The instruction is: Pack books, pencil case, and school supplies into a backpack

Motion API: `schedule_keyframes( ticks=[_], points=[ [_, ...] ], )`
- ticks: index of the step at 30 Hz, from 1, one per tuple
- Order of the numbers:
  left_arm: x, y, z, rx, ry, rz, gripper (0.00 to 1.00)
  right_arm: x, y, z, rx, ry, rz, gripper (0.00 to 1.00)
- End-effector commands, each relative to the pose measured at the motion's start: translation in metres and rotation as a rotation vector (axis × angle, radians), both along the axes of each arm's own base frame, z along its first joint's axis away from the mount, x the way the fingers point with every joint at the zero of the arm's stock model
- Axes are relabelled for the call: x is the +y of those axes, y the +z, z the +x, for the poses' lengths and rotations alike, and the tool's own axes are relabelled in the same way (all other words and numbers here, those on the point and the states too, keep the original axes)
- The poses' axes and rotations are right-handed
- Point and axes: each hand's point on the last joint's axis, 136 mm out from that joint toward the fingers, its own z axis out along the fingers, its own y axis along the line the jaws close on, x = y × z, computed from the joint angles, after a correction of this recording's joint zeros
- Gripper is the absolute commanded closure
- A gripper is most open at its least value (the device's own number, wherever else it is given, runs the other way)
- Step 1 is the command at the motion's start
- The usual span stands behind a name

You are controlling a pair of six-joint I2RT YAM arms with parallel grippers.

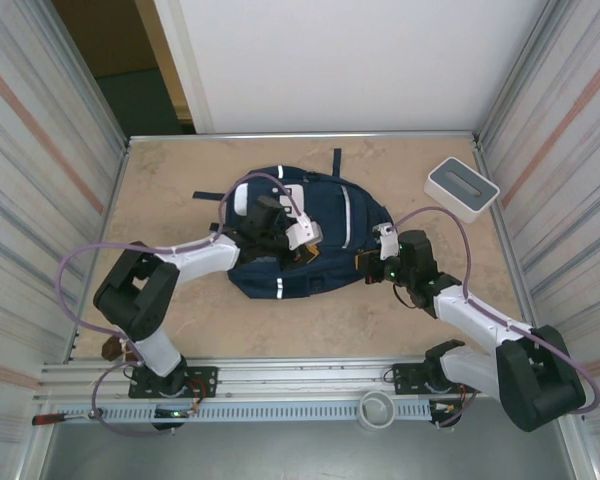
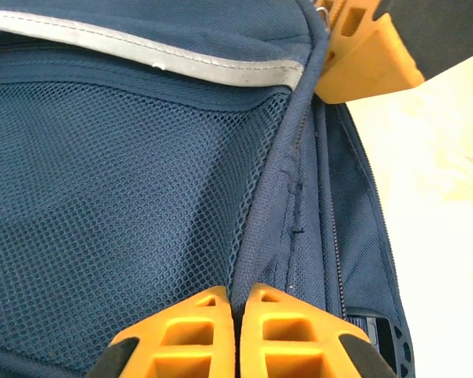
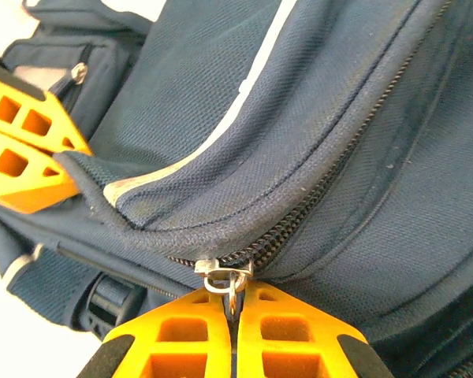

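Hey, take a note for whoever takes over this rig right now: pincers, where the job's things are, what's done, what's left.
Left pincer: shut on a seam fold of the backpack, beside its mesh pocket.
Right pincer: shut on the zipper pull at the bag's right edge.
The backpack lies mid-table; a white box sits apart, far right.
Done: both arms grip the bag at its zipper. What is inside cannot be told.
Left: probably run the zipper while the left arm braces the fabric, then check that everything is packed.
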Motion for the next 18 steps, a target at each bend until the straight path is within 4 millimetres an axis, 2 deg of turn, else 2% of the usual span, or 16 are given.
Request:
schedule_keyframes(
  ticks=[1,2,4,8,12,18],
  points=[
    [0.015,0.013,-0.001,-0.047,0.022,-0.003,0.9,0.013,0.016,-0.004,-0.014,0.07,0.071,1.0],
    [0.013,0.017,-0.005,-0.068,0.008,-0.006,0.8,0.016,0.019,-0.005,-0.026,0.085,0.079,1.0],
    [0.009,0.025,-0.011,-0.117,-0.01,-0.01,0.7,0.021,0.025,-0.008,-0.045,0.109,0.089,1.0],
    [-0.006,0.035,-0.022,-0.256,-0.056,0.028,0.57,0.029,0.031,-0.012,-0.069,0.147,0.103,1.0],
    [-0.026,0.028,-0.026,-0.387,-0.117,0.115,0.53,0.033,0.033,-0.014,-0.072,0.162,0.11,1.0],
    [-0.041,0.014,-0.005,-0.394,-0.087,0.197,0.56,0.037,0.03,-0.017,-0.061,0.172,0.108,1.0]
  ],
)
